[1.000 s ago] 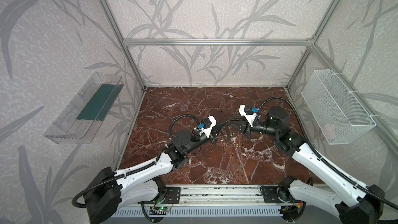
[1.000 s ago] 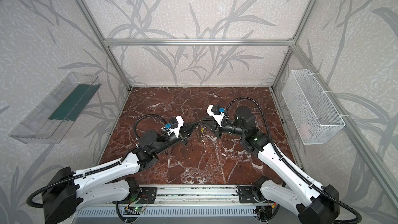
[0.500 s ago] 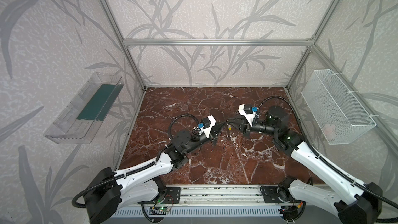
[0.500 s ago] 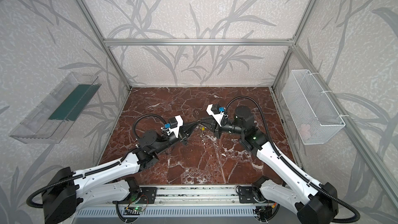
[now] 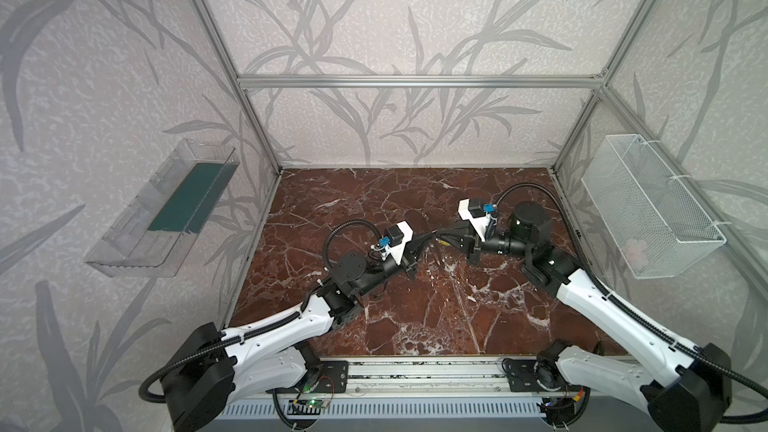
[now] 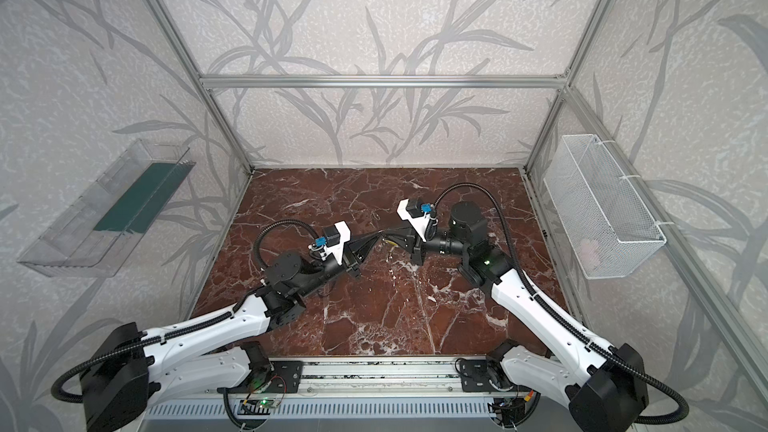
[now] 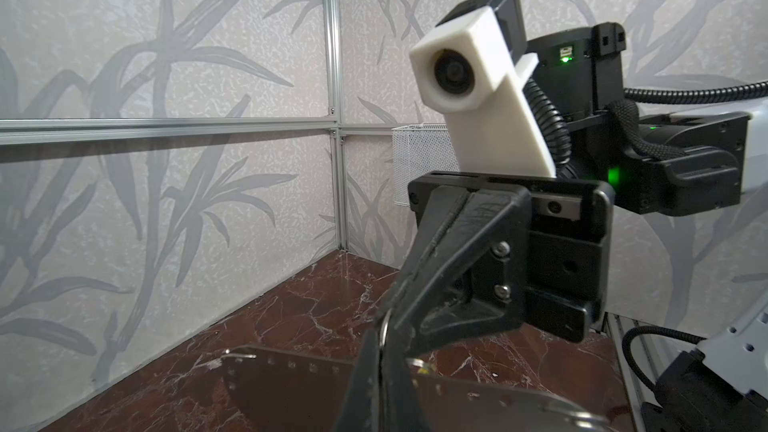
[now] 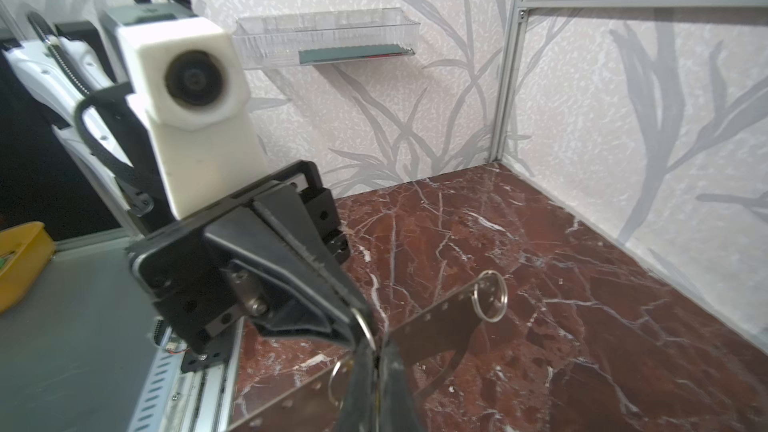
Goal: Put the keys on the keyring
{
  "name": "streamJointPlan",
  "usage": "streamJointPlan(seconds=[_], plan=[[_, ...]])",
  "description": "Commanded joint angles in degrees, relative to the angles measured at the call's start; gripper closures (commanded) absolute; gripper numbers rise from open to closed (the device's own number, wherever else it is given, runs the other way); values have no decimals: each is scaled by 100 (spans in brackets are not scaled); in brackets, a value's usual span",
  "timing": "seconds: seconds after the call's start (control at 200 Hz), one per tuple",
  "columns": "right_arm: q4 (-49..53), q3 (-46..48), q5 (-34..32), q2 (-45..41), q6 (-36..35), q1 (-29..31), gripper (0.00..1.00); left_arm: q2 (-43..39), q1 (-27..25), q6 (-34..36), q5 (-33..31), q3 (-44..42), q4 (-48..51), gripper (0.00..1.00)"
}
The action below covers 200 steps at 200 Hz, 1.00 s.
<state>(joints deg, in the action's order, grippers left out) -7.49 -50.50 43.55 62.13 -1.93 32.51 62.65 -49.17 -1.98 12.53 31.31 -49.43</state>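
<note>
Both grippers meet tip to tip above the middle of the marble floor (image 5: pixel 415 309). My left gripper (image 5: pixel 433 235) (image 6: pixel 380 235) is shut on the keys (image 7: pixel 291 388), a flat piece with tiny holes along its rim, which spreads to both sides of its jaws. In the right wrist view the keys (image 8: pixel 436 326) carry a silver ring (image 8: pixel 491 296) at the far end. My right gripper (image 5: pixel 439 236) (image 8: pixel 376 361) is shut on the keyring (image 8: pixel 337 380). A sliver of its yellow tag (image 5: pixel 444 244) shows at the fingers. A ring (image 7: pixel 384 326) sits where the tips touch.
A clear plastic tray (image 5: pixel 166 209) hangs on the left wall and a white wire basket (image 5: pixel 648 209) on the right wall. A yellow bin (image 8: pixel 20 263) stands outside the front rail. Aluminium frame posts (image 5: pixel 257 135) line the corners.
My right gripper has barely moved, and its tips still meet the left gripper's. The left arm has barely moved and stays shut.
</note>
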Motion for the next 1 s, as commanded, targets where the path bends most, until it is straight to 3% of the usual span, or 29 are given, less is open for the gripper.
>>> streamJointPlan(seconds=[0.0,0.215,0.375,0.535,0.63,0.77,0.995], plan=[[29,-125,331,57,-3,81,100,-93,-58,-57,131,15,-375,100],[750,-360,97,-7,-555,88,100,-279,-58,-7,-169,24,20,100],[1619,-711,-289,7,-1179,87,100,-606,-52,137,-440,107,835,83],[2593,-1214,-624,145,-1889,108,100,-1038,-49,393,-588,247,1744,77],[3195,-1603,-909,309,-2350,173,100,-1192,-43,609,-592,505,2536,74],[4003,-2230,-1505,682,-3051,385,100,-917,-14,1083,-254,1599,4687,74],[5267,-3302,-1339,1415,-3917,455,100,-282,65,1698,130,2837,6498,74]])
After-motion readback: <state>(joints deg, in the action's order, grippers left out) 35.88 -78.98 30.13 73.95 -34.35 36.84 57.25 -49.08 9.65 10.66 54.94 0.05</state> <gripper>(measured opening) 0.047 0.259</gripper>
